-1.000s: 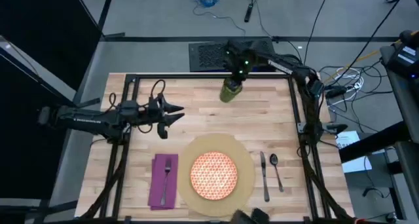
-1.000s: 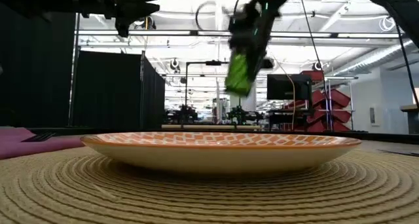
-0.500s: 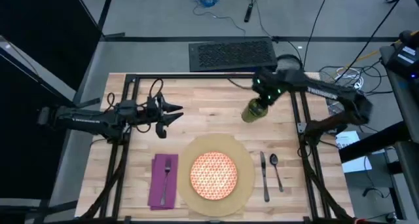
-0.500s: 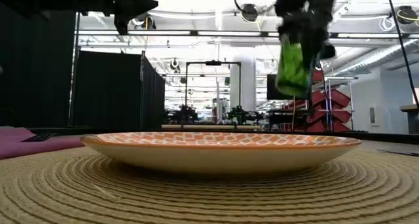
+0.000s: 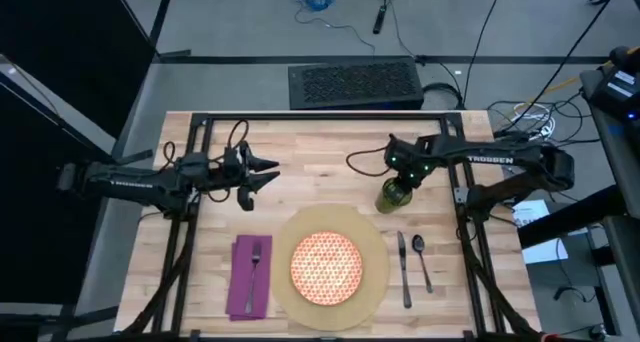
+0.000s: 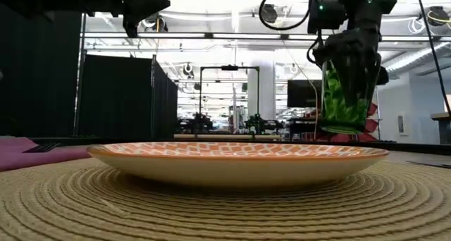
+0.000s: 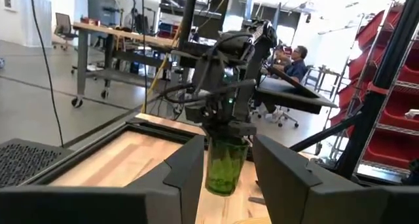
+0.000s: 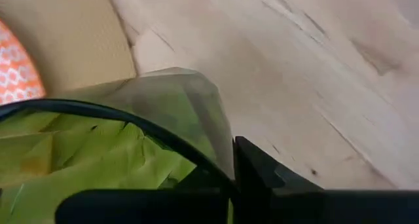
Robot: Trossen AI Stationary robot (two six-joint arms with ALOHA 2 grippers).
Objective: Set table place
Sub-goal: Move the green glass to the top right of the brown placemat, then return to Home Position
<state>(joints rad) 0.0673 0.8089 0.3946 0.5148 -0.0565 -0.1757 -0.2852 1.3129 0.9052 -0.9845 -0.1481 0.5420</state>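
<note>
Just beyond the tan mat's [image 5: 372,244] far right edge, your right gripper [image 5: 400,178] is clamped on the green cup [image 5: 392,195], upright above the table [image 5: 310,162]; whether its base touches the wood I cannot tell. The knife [image 5: 402,267] and spoon [image 5: 421,259] lie nearer you. Your left gripper [image 5: 262,172] waits, fingers apart, left of centre.

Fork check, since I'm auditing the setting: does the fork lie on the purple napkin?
Yes, the fork lies lengthwise on the purple napkin, left of the mat.
</note>
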